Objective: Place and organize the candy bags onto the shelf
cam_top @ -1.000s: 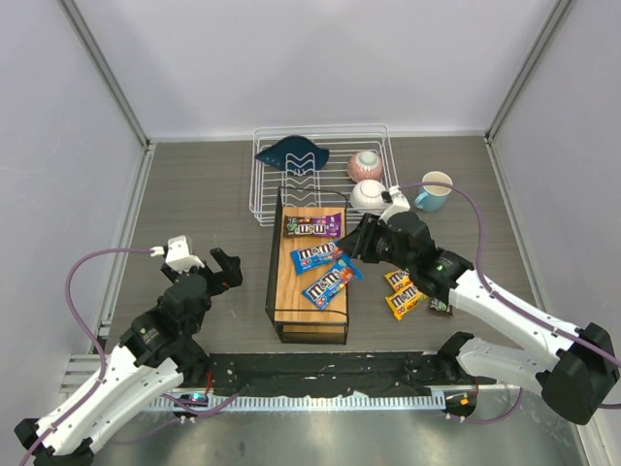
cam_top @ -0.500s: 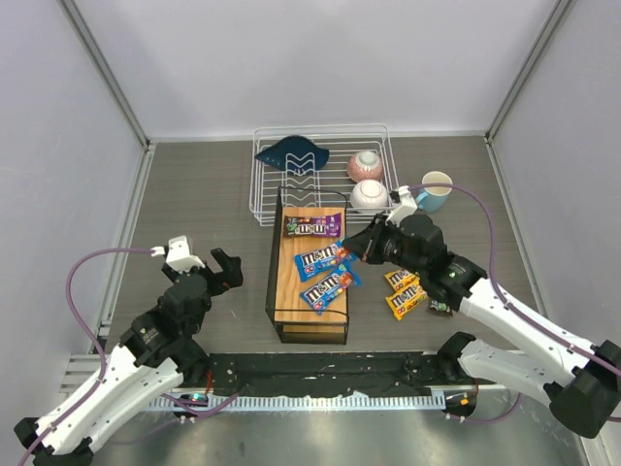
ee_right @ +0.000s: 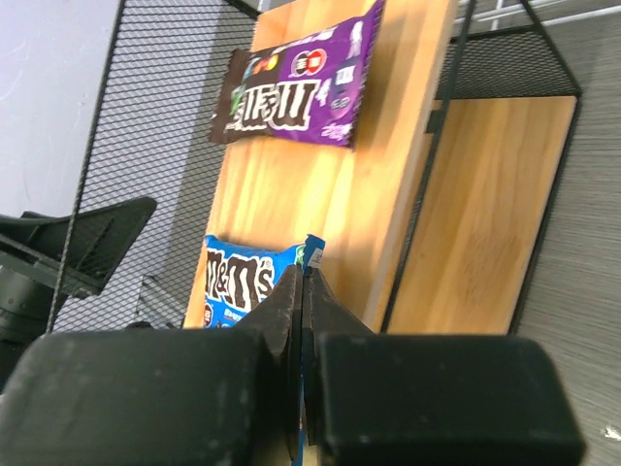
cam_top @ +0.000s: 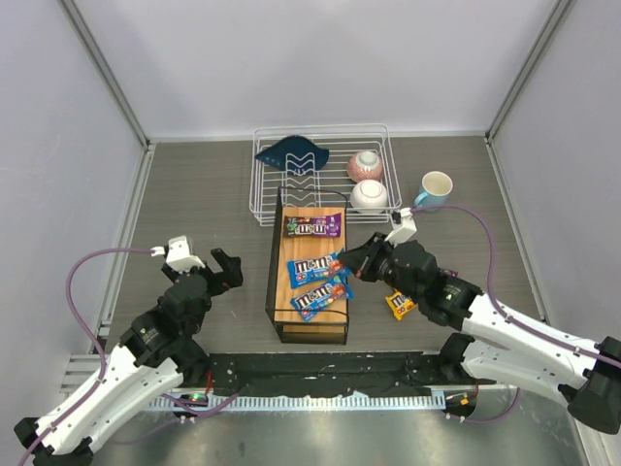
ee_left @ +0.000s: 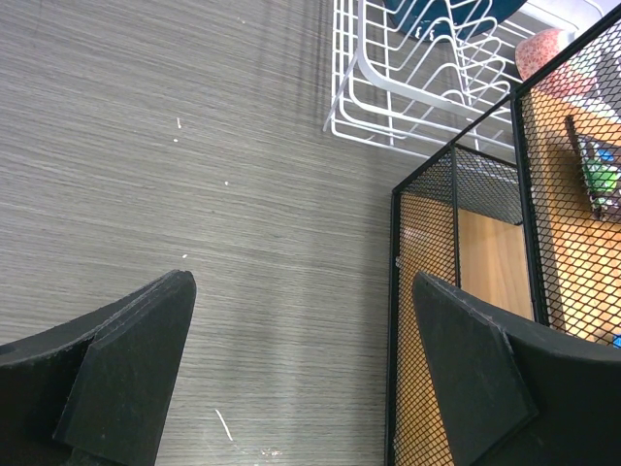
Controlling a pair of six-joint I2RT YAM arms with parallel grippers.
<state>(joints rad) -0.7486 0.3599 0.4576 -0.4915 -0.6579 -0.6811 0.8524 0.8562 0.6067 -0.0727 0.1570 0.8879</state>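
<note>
The shelf (cam_top: 291, 320) has a black mesh frame and a wooden top. On its top lie a purple candy bag (cam_top: 312, 226) at the far end and two blue candy bags (cam_top: 312, 272) (cam_top: 320, 298) in the middle. My right gripper (cam_top: 349, 263) is shut on the right edge of the upper blue bag (ee_right: 241, 280), which lies flat on the plank. The purple bag (ee_right: 296, 92) lies beyond it. A yellow bag (cam_top: 399, 305) lies on the table, mostly hidden under my right arm. My left gripper (cam_top: 227, 271) is open and empty, left of the shelf (ee_left: 466, 291).
A white wire dish rack (cam_top: 267, 194) stands behind the shelf, holding a dark blue dish (cam_top: 294, 153) and two bowls (cam_top: 365, 165). A blue mug (cam_top: 435, 187) stands to its right. The rack also shows in the left wrist view (ee_left: 408, 87).
My right gripper has moved left and nearer over the shelf, dragging the blue bag with it. The second blue bag has shifted too. My right arm now covers most of the yellow bags.
</note>
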